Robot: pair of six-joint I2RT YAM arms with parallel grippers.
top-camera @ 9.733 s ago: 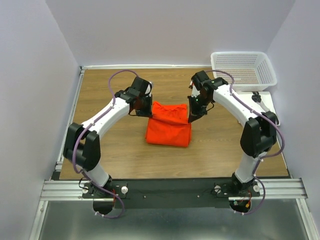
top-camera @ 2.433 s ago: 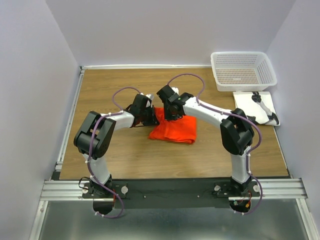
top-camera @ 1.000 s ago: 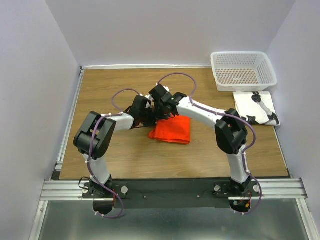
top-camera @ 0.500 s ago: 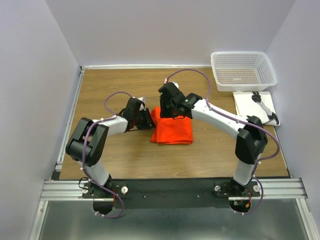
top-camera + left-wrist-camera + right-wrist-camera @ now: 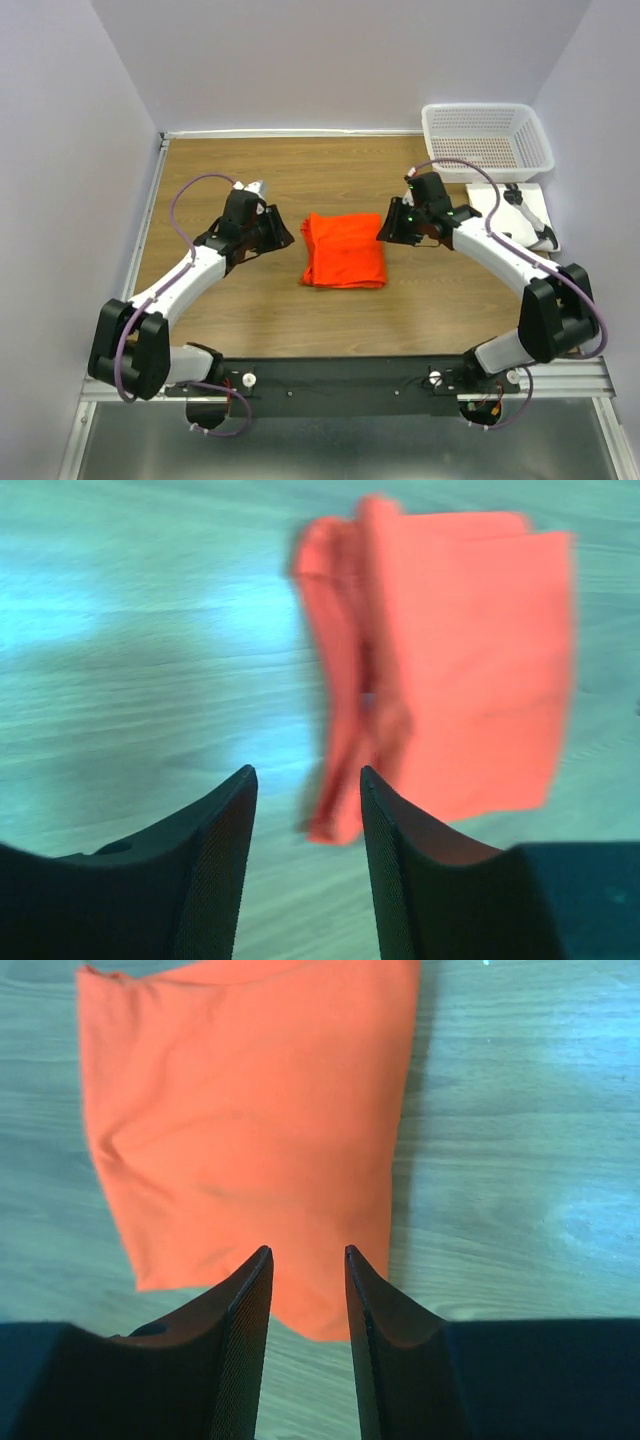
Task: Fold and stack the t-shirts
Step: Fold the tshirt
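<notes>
Item 1. Bright orange-red plain cloth t-shirt (image 5: 343, 250): it is lying at the centre of the top view, flat on the brown wood-grain table (image 5: 250, 170), folded into a compact upright rectangle. Its layered edges are facing frame left, and they are looking bunched in the blurred left wrist view. Nothing is touching it.

Item 2. Left gripper (image 5: 270, 233): it is sitting just left of the shirt in the top view. Its black fingers (image 5: 215, 880) are standing slightly apart and gripping nothing, with bare table showing in the gap. It is apparently standing off so the fold lies undisturbed.

Item 3. Right gripper (image 5: 390, 227): it is sitting just right of the shirt, mirroring the left one. Its fingers (image 5: 245, 1345) are standing a narrow way apart and are empty, pointing at the shirt's near corner without touching it.

Item 4. White plastic mesh basket (image 5: 487, 140): it is resting in the upper right of the top view, well apart from the orange-red shirt.

Item 5. Folded white t-shirt: it is lying just below the basket, and the dark print on it is too small to identify.

Assessment: the fold is looking finished. A second folded shirt is showing, so stacking is probably still to come.
</notes>
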